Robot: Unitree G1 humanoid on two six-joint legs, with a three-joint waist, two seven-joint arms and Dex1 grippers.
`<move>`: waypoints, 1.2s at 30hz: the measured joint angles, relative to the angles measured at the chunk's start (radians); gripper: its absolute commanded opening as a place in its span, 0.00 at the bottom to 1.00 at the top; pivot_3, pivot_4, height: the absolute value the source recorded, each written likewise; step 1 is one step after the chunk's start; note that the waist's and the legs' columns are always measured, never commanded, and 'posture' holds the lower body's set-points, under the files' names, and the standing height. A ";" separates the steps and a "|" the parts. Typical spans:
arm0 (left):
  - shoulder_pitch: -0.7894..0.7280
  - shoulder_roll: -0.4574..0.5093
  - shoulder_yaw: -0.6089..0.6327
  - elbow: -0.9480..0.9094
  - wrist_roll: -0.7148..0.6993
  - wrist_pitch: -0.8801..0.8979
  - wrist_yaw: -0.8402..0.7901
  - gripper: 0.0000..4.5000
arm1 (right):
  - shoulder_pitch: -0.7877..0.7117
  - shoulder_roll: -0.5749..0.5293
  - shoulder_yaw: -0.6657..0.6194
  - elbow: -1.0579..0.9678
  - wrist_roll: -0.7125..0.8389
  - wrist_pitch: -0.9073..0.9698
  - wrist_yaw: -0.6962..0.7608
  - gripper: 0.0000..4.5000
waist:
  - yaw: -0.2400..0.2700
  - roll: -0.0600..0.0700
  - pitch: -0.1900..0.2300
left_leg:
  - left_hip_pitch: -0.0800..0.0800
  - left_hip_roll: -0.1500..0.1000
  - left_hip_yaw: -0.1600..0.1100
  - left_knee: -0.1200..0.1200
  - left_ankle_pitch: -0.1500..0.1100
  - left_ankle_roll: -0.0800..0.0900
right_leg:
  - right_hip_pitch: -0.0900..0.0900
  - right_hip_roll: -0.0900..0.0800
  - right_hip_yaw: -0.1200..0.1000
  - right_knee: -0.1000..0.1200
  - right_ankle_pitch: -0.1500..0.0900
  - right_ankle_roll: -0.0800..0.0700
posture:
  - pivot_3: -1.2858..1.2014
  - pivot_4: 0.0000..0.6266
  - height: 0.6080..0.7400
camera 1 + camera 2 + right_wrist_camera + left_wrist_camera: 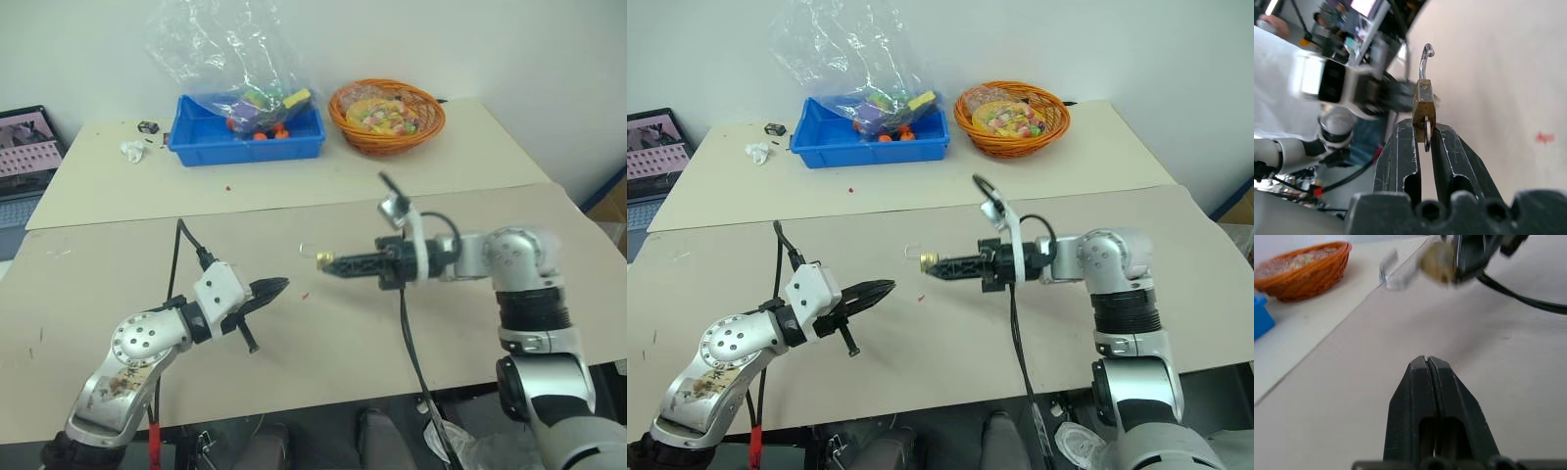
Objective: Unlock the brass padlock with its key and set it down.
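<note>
My right gripper [333, 262] reaches in from the right, a little above the near table, and is shut on the brass padlock [322, 259]. In the right wrist view the small golden padlock [1423, 100] sits pinched at the fingertips [1400, 142]. Its thin silver shackle [1423, 61] sticks out past them, hooked at the end. A silver piece, apparently the key [1427, 134], shows at the lock's base between the fingers. My left gripper [282, 285] is shut and empty. It points toward the padlock from the left, a short gap away.
On the far table stand a blue bin [245, 137] with a plastic bag of toys and an orange basket [387, 122] of wrapped sweets. A laptop [29, 147] sits at the far left. A black cable [411, 352] hangs from my right wrist.
</note>
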 measured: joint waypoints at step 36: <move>0.031 0.031 0.008 -0.060 0.091 -0.121 -0.045 0.00 | -0.125 0.059 0.302 0.507 -0.400 -0.316 0.329 0.66 | -0.008 -0.001 -0.001 | 0.018 0.001 0.000 -0.002 0.000 0.000 | 0.017 0.001 0.000 0.000 0.001 -0.002 | 0.52 0.24 1.00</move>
